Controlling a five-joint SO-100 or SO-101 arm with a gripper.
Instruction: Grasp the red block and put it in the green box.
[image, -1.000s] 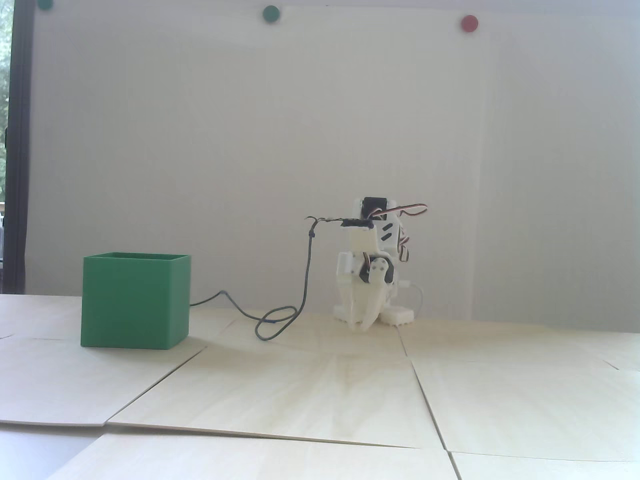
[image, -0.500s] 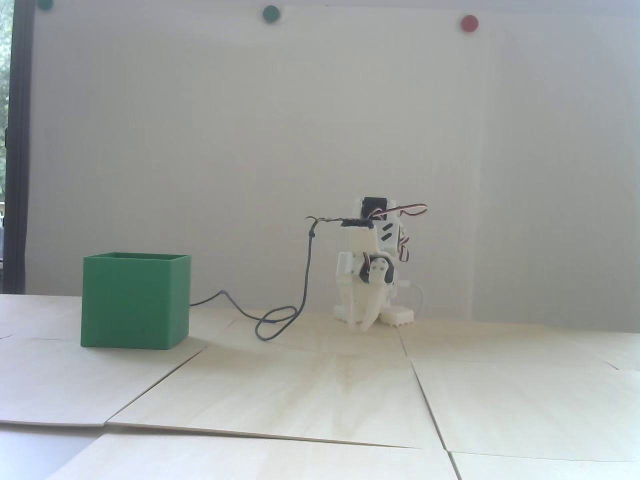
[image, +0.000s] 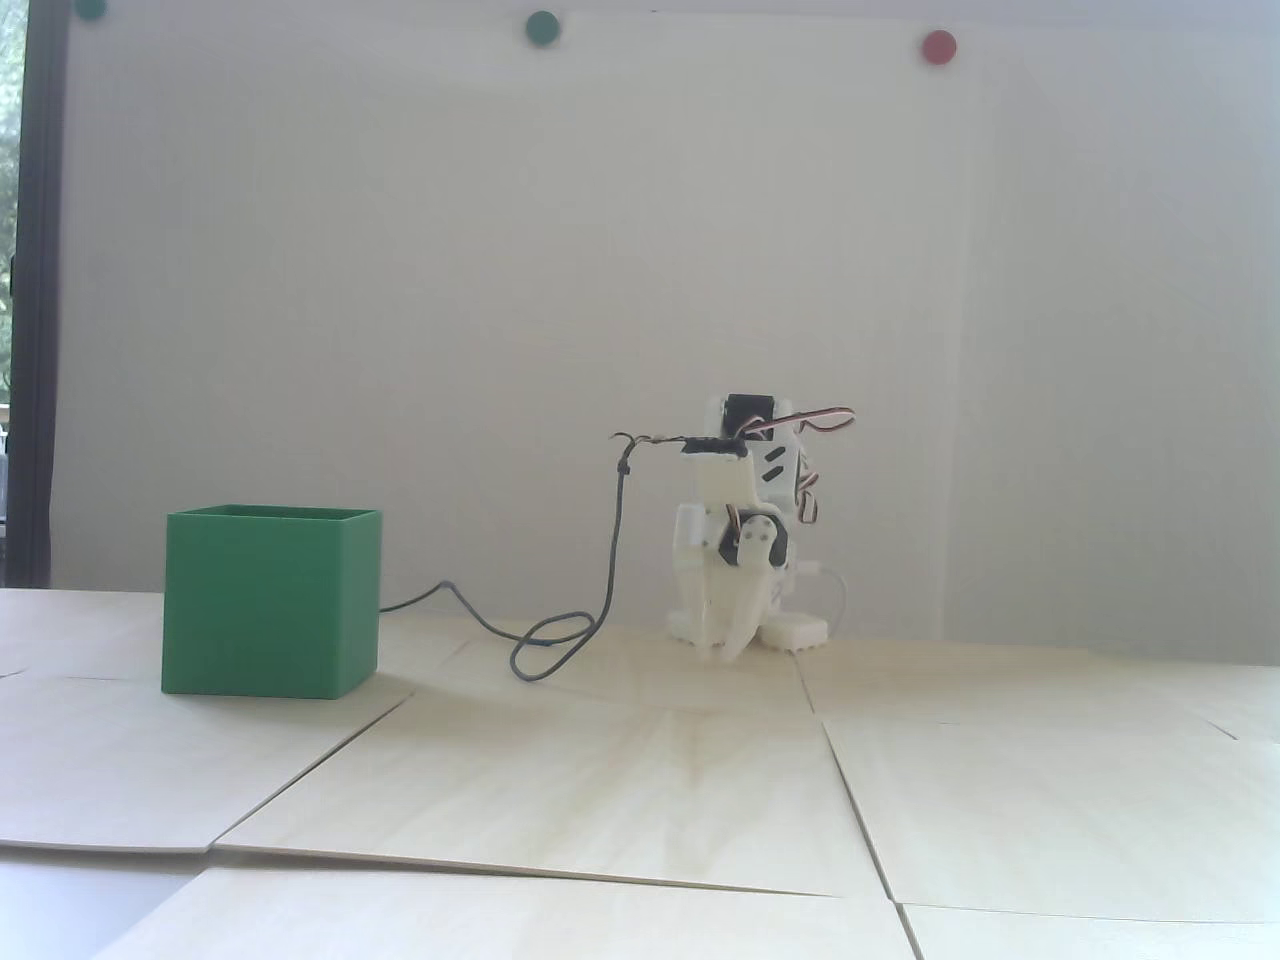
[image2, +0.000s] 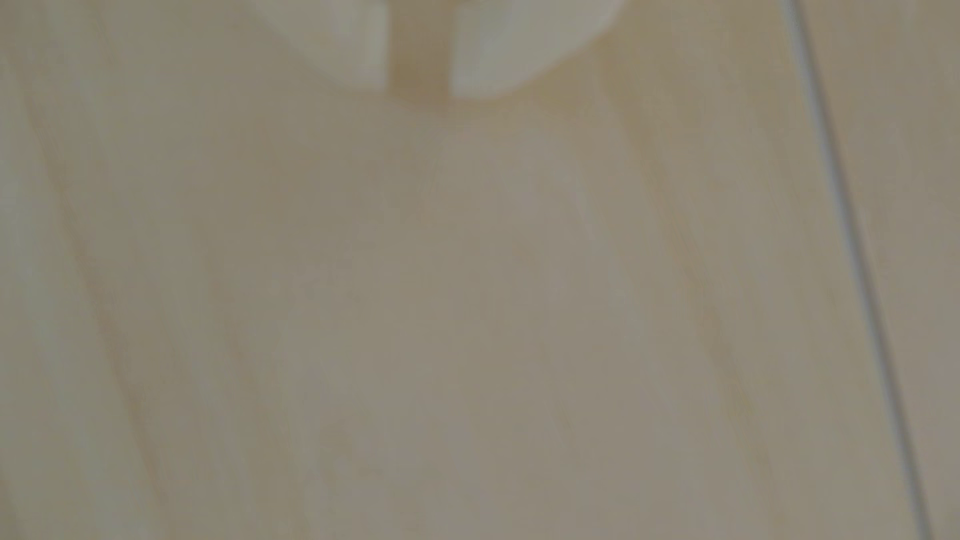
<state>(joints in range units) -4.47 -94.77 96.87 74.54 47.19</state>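
Fixed view. The white arm (image: 745, 520) sits folded low at centre frame, against the pale wall (image: 560, 300), with its claw (image: 727, 655) pointing down and its tips at or just above the desk (image: 640, 780). The two fingers converge toward their tips, leaving only a narrow slit between them; nothing shows in that slit. A dark cable (image: 575, 620) drops from the top of the arm, loops on the desk to the left of the claw and runs on toward the green box (image: 270, 600). The green box stands upright at the left of the frame, open top upward, well apart from the claw; from this low angle its interior cannot be seen. The desk surface is made of pale wooden panels with visible seams. At the top edge of the frame the wall carries two green dots (image: 541, 27) and one red dot (image: 939, 46). The red block does not appear anywhere in this view.

Wrist view (strongly blurred). The claw (image2: 420, 96) enters from the top edge as two pale fingertips (image2: 358, 57) with a small gap between them, empty and showing only desk behind. The rest of the frame is pale wood grain of the desk (image2: 467, 311), with one panel seam (image2: 857, 259) running down the right side. Neither the red block nor the green box is visible here
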